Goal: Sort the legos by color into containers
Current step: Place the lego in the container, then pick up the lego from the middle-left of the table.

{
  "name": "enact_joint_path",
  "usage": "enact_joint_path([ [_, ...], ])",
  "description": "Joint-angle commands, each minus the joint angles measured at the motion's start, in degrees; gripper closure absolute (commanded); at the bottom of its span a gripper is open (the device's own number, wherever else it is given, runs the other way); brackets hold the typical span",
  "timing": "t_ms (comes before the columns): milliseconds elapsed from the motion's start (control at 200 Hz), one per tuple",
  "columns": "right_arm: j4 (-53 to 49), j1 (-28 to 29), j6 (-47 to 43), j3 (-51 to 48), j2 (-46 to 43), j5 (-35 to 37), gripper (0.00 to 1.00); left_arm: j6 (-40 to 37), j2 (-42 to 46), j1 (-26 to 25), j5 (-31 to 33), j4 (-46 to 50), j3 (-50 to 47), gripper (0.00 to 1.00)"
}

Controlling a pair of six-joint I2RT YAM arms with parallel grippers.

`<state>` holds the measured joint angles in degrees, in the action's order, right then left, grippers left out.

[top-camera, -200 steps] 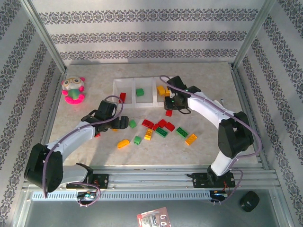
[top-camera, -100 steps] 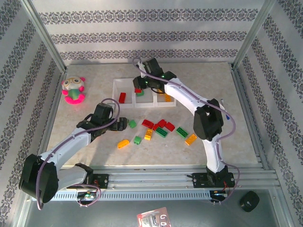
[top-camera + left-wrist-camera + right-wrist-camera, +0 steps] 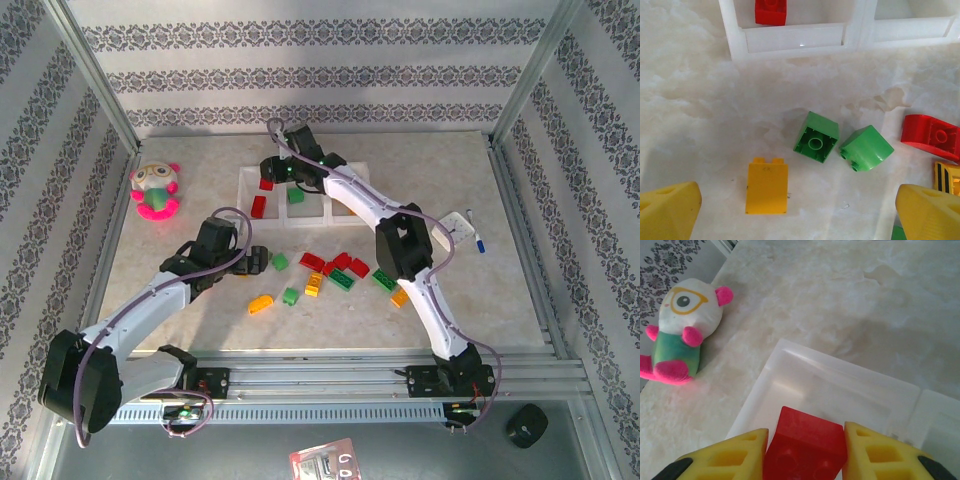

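My right gripper (image 3: 805, 452) is shut on a red lego (image 3: 807, 440) and holds it over the left compartment of the white containers tray (image 3: 790, 347). From above, that gripper (image 3: 268, 181) hangs at the tray's left end (image 3: 283, 227). Another red lego (image 3: 258, 206) lies in the left compartment and a green one (image 3: 295, 195) in the middle. My left gripper (image 3: 800, 215) is open above the table, near a yellow lego (image 3: 766, 186) and two green legos (image 3: 816, 136) (image 3: 866, 148). Loose red (image 3: 342, 263), green (image 3: 384, 279) and yellow (image 3: 260, 303) legos lie mid-table.
A pink-and-green plush toy (image 3: 155, 190) sits at the left, beside the tray. Metal frame posts and patterned walls close in the table on three sides. The right arm stretches across the tray from the right.
The right arm swung left across the tray, from the right compartment to above the left one, carrying the red lego. The left gripper stayed almost in place.
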<state>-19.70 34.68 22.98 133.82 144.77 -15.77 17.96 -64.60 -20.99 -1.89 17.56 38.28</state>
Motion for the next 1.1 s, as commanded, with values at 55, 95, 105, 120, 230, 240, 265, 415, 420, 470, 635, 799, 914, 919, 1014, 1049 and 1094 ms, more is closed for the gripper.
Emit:
enact_joint_path([
  [55, -1.2, 0.7, -0.9, 3.8, -1.2, 0.3, 0.49, -0.6, -0.7, 0.0, 0.4, 2.7, 2.5, 0.01],
  [95, -1.1, 0.6, -1.9, 2.2, -2.9, 0.6, 0.43, -0.2, -1.0, -0.1, 1.0, 3.4, 2.7, 0.01],
  [105, -1.1, 0.7, -2.2, 1.8, -3.4, 0.7, 0.40, -0.1, -1.1, 0.0, 1.3, 3.5, 2.8, 0.01],
  [120, -1.0, 0.7, -2.6, 0.9, -4.2, 0.9, 0.37, 0.2, -1.1, 0.0, 1.7, 3.7, 2.8, 0.01],
  [230, 0.8, 0.5, -4.7, -7.9, -10.7, 1.8, 0.19, 2.9, -0.3, 0.2, 6.3, 5.8, 3.3, 0.01],
  [240, 1.8, 0.4, -4.8, -9.1, -11.9, 1.9, 0.17, 3.2, -0.3, 0.2, 6.6, 6.2, 3.4, 0.01],
  [265, 3.0, 0.3, -4.9, -12.0, -13.7, 2.1, 0.15, 3.7, 0.0, 0.4, 7.5, 7.1, 3.9, 0.01],
  [415, 12.5, -0.2, -6.4, -31.9, -25.6, 0.7, 0.02, 4.2, 0.3, 1.4, 12.3, 14.8, 5.9, 0.01],
  [420, 13.0, -0.2, -6.7, -32.9, -26.0, 0.7, 0.02, 4.2, 0.3, 1.4, 12.2, 14.9, 5.9, 0.01],
  [470, 18.0, -0.1, -8.3, -40.4, -29.9, 0.6, 0.02, 4.3, 0.0, 2.2, 11.6, 15.9, 5.8, 0.01],
  [635, 20.5, 0.0, -11.9, -56.5, -41.4, 2.3, 0.02, 7.5, -2.1, 6.0, 8.6, 20.1, 7.2, 0.01],
  [799, 20.3, 0.2, -13.2, -66.5, -49.8, 3.8, 0.02, 11.4, -6.6, 10.0, 8.2, 24.8, 9.1, 0.00],
  [914, 20.2, 0.3, -13.3, -69.6, -52.6, 3.3, 0.02, 13.0, -10.5, 11.9, 7.7, 26.8, 10.3, 0.03],
  [919, 20.2, 0.4, -13.3, -69.7, -52.7, 3.2, 0.02, 13.1, -10.6, 12.0, 7.7, 26.9, 10.4, 0.03],
  [1014, 20.7, 0.6, -13.5, -70.8, -53.5, 1.7, 0.02, 14.2, -12.6, 13.1, 6.2, 26.3, 10.7, 0.09],
  [1049, 20.9, 0.6, -13.5, -71.1, -53.6, 0.7, 0.02, 14.5, -13.1, 13.6, 5.3, 25.7, 10.5, 0.11],
  [1094, 21.2, 0.6, -13.5, -71.3, -53.6, -0.5, 0.02, 14.7, -13.9, 14.3, 4.5, 24.9, 10.1, 0.12],
])
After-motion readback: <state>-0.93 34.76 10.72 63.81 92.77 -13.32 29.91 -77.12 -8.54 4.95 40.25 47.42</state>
